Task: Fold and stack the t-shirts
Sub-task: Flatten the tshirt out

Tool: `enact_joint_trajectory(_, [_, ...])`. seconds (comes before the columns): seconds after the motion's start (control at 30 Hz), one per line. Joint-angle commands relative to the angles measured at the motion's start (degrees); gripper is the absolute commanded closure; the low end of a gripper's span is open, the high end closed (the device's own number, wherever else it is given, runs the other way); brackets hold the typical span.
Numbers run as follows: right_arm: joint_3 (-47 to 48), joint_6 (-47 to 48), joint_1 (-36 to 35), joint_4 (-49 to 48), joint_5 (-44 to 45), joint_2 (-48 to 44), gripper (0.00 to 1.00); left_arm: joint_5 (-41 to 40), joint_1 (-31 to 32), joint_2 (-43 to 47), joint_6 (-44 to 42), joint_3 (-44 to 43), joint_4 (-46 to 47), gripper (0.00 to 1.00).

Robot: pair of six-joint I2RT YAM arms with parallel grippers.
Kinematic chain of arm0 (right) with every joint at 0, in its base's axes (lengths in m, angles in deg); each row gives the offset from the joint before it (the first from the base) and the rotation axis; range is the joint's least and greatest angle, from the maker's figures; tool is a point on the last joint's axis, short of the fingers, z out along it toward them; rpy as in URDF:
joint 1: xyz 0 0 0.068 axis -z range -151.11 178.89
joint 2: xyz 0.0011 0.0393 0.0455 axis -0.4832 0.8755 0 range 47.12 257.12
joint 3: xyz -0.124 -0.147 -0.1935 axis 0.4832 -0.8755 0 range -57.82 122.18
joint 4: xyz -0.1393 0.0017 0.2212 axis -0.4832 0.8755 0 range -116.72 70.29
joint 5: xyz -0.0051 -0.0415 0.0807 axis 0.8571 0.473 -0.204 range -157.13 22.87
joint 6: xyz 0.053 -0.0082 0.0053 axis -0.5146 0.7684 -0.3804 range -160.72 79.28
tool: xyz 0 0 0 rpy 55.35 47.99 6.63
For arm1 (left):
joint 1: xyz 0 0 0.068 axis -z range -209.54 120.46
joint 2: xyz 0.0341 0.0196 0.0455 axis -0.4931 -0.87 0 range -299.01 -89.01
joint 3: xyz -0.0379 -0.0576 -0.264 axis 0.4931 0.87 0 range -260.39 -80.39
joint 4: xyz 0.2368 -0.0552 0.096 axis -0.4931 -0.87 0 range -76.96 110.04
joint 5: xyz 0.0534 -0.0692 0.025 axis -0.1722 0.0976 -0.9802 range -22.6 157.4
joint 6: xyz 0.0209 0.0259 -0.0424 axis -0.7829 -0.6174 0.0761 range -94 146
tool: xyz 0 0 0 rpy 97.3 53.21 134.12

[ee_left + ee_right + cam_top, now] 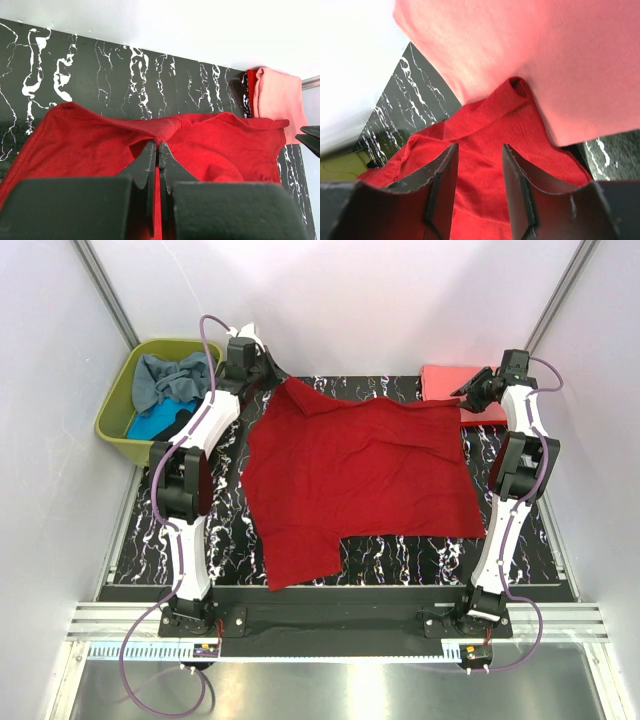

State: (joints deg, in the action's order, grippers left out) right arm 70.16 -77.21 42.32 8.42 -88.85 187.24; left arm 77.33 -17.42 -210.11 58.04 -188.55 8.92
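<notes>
A large dark red t-shirt (355,475) lies spread on the black marbled table (395,555). My left gripper (262,368) is shut on the shirt's far left corner and lifts it a little; in the left wrist view (158,145) red cloth (90,145) is pinched between the shut jaws. My right gripper (470,390) is open just above the shirt's far right corner; in the right wrist view (480,150) red cloth (480,190) lies under the parted jaws. A folded coral-pink t-shirt (455,385) lies at the far right, also in the right wrist view (560,60).
An olive-green basket (115,420) stands at the far left with grey-blue (165,375), turquoise (155,425) and black cloth inside. White walls close in the table on three sides.
</notes>
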Motion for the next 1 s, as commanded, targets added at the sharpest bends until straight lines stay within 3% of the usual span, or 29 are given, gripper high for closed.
enact_joint_trajectory(0.0, [2.6,-0.9,0.0,-2.4,-0.7,1.4,0.52,0.6,0.4,4.6,0.2,-0.3,2.1,1.00])
enact_joint_trajectory(0.67, [11.5,-3.0,0.0,-2.3,-1.1,9.6,0.54,0.5,0.4,4.2,-0.1,-1.6,1.7,1.00])
enact_joint_trajectory(0.97, [16.7,-6.7,0.0,-3.4,-3.0,13.5,0.68,0.6,0.4,4.2,-0.1,-1.4,1.6,1.00])
